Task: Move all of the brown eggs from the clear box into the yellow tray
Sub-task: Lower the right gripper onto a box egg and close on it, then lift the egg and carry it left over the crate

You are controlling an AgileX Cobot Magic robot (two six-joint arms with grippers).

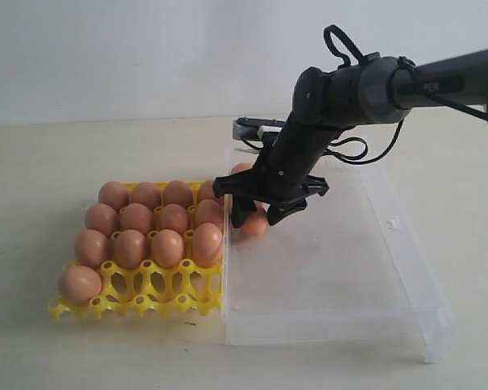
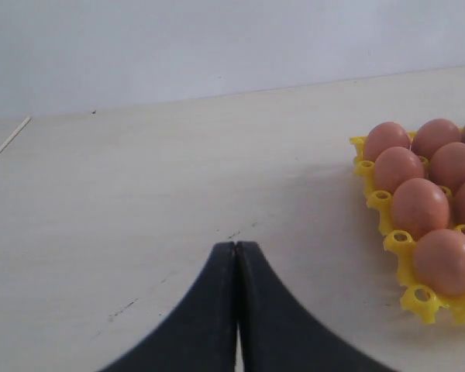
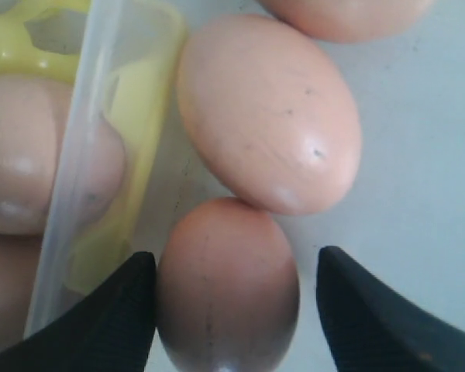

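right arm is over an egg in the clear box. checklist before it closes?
1. Right gripper open: ok.
2. Target egg between the jaws: ok.
3. Target clear of other eggs: not ok, the neighbour egg touches its end.
4. Finger clearance to the wall of the clear box: cannot tell, one finger sits close to it.
5. Free cups in the yellow tray: ok, three in the row nearest the exterior camera.
6. Left gripper out of the way: ok, shut over the table, beside the tray.
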